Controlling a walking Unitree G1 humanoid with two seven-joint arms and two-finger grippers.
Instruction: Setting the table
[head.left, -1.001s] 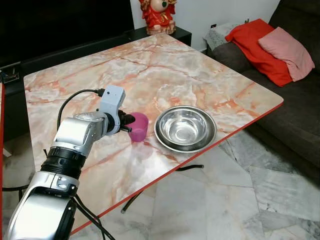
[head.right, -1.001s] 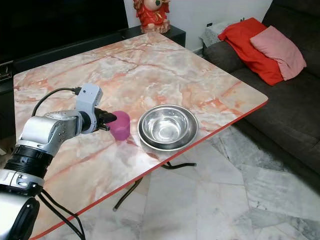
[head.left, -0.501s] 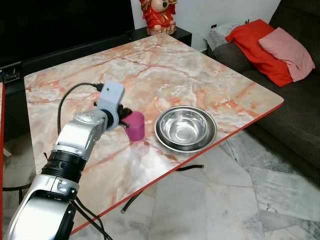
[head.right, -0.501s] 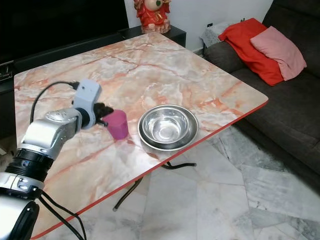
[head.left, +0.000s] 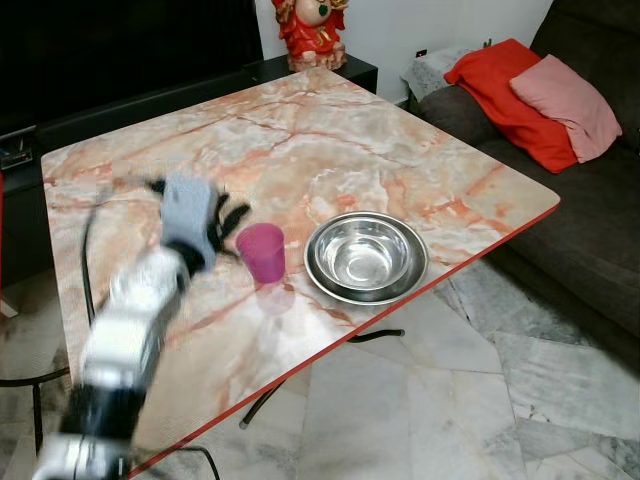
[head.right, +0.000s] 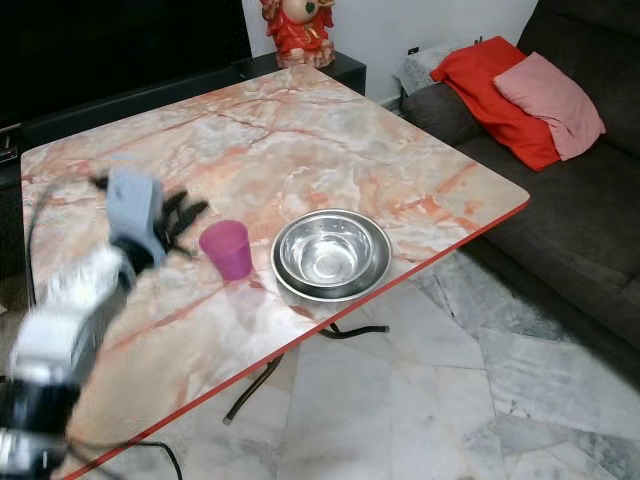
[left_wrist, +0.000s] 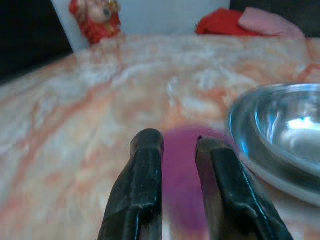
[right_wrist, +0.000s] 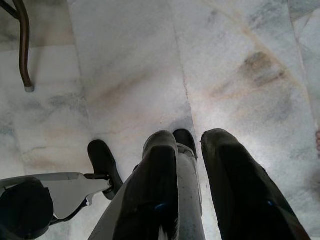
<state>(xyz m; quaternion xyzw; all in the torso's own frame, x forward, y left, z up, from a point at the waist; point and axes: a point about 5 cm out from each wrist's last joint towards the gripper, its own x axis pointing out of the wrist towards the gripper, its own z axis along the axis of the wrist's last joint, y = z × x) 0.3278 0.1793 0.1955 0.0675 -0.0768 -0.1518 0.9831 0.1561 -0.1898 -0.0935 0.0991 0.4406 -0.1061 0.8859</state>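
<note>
I see the pink cup (head.left: 262, 251) upright on the marble table (head.left: 300, 150), lower middle of the frame, just left of the steel bowl (head.left: 367, 258); a thin gap between them, not touching. The bowl sits close to the table's red front edge (head.left: 480, 255), which runs diagonally toward the lower left; past it is open marble floor (head.left: 450, 400). The upper half of the table is bare, lots of room there. My left gripper (head.left: 228, 218) is blurred, just left of the cup and apart from it, fingers spread a little, holding nothing. The left arm (head.left: 130, 340) smears down the lower left. A sofa (head.left: 590, 200) with a red cushion (head.left: 500, 90) and a pink cushion (head.left: 565, 95) fills the upper right; a red figurine (head.left: 310, 30) stands at top center behind the table. The left wrist view adds the close look: two black fingers (left_wrist: 142, 190) with a narrow gap, the cup a purple blur beyond them, the bowl's rim at right. The right wrist view looks down at the floor, right gripper (right_wrist: 189, 150) with a slim gap between its fingers, empty, a robot foot (right_wrist: 102, 162) and a table leg (right_wrist: 22, 45) nearby.
</note>
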